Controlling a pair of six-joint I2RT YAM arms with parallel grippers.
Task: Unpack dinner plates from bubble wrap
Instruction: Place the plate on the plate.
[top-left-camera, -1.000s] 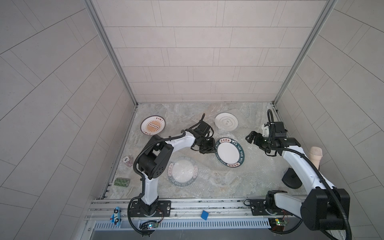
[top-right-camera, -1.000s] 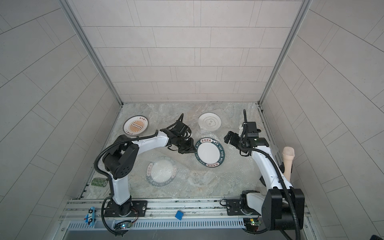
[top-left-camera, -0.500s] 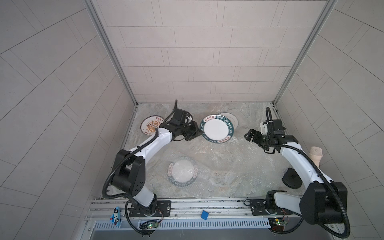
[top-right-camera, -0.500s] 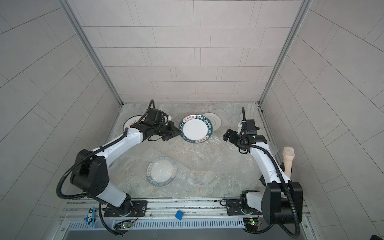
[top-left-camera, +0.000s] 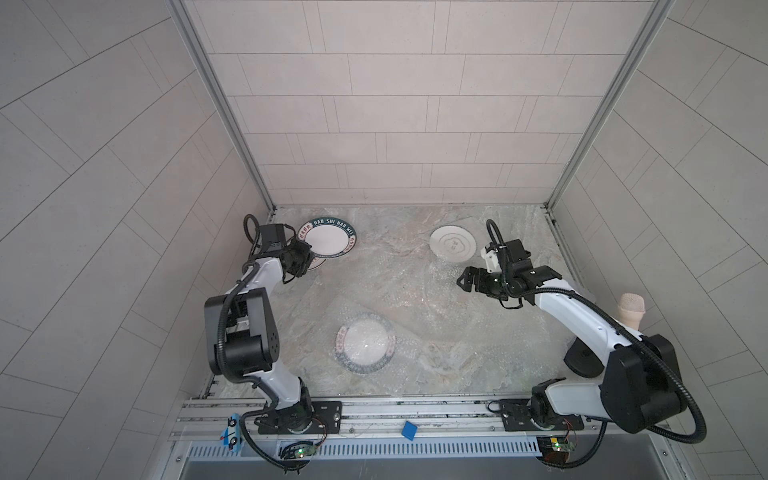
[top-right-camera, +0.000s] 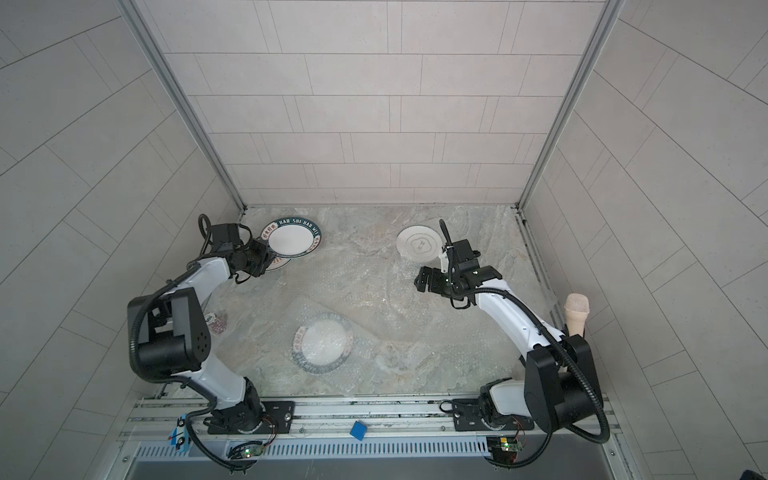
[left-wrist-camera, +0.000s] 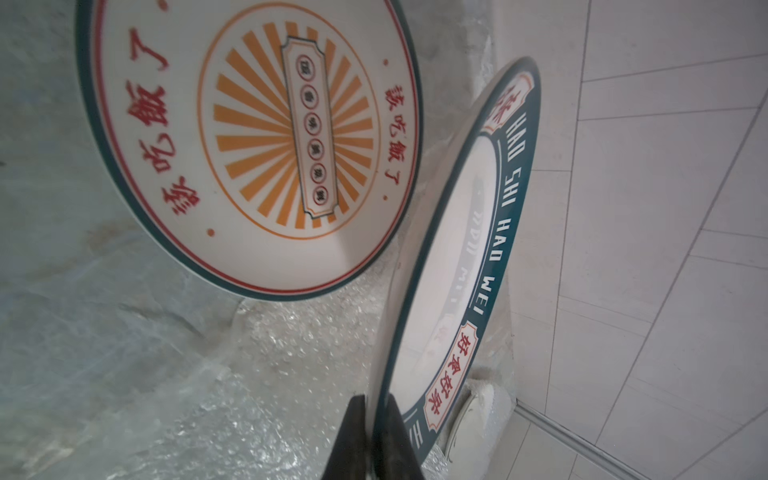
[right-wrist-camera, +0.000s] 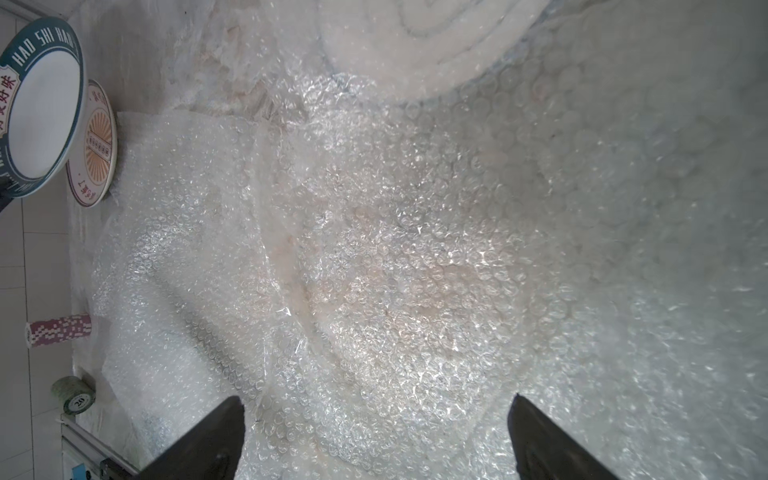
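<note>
Marbled surface (top-left-camera: 395, 232). With left pincer (left-wrist-camera: 373, 405), clamps green-rimmed plate (left-wrist-camera: 457, 249) by its edge, tilted above sunburst plate (left-wrist-camera: 249, 145) ahead, probably to stack; right pincer (right-wrist-camera: 376, 397) spread wide, empty, above bubble wrap (right-wrist-camera: 374, 249).

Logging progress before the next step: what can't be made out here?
- Sunburst plate: in both top views, mostly hidden under held plate and left gripper.
- Wrapped plate: rim lettering blurred by bubble wrap.
- Whether the two far plates touch: unclear in every view.
</note>
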